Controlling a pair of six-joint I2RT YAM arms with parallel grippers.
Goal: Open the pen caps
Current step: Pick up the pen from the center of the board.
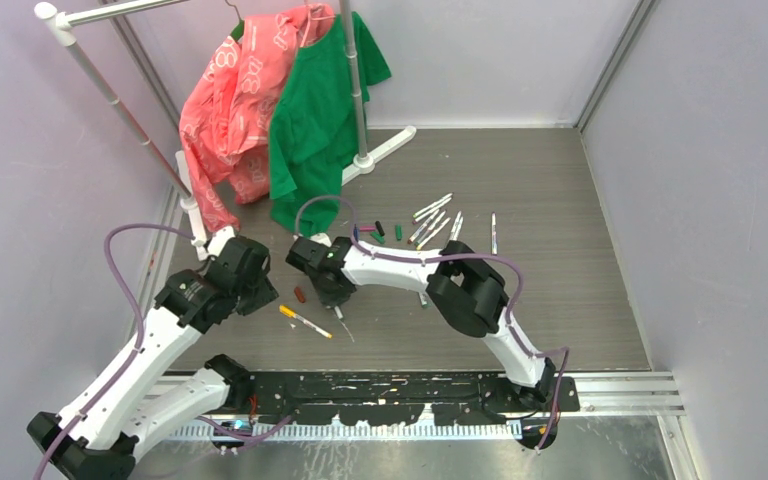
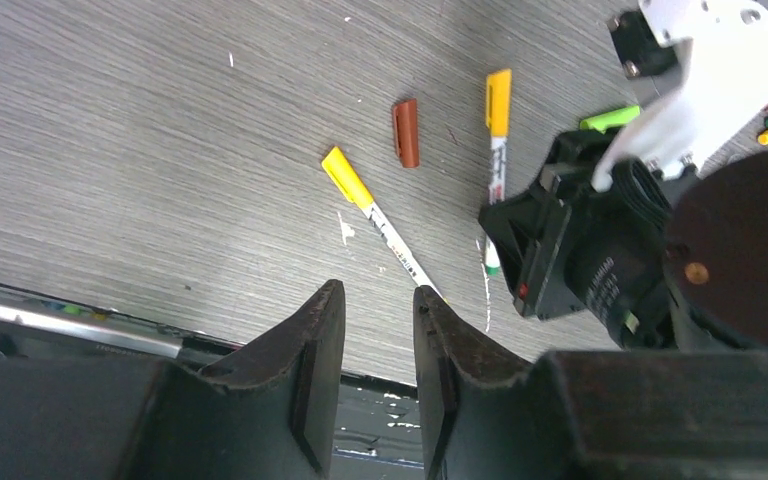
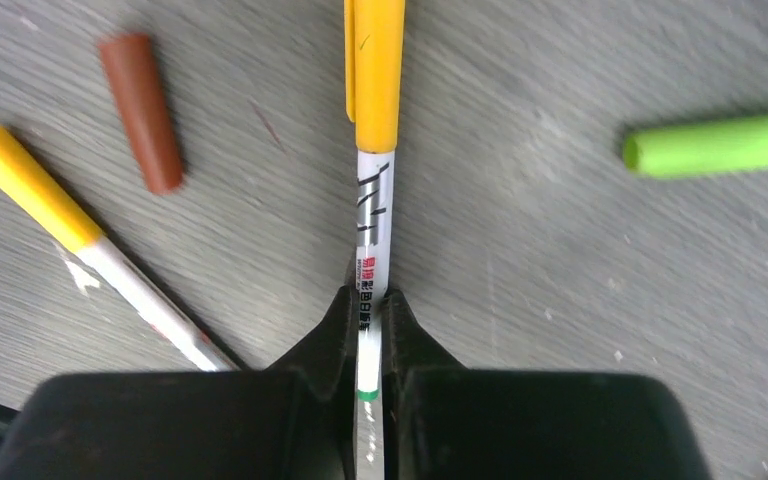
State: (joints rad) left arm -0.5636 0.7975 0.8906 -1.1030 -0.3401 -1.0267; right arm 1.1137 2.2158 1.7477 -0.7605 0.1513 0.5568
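Pens (image 3: 372,230), two capped: right end effector (image 3: 368,310) clamps one; left end effector (image 2: 378,292) parted.

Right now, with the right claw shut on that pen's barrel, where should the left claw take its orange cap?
Probably pinch the orange cap across its sides, midway, coming from its free end: it sticks straight out past the right claw, with the brown cap well aside.

A loose cap (image 3: 140,110) lies between a free pen (image 3: 90,245) and the clamped pen (image 3: 373,210).
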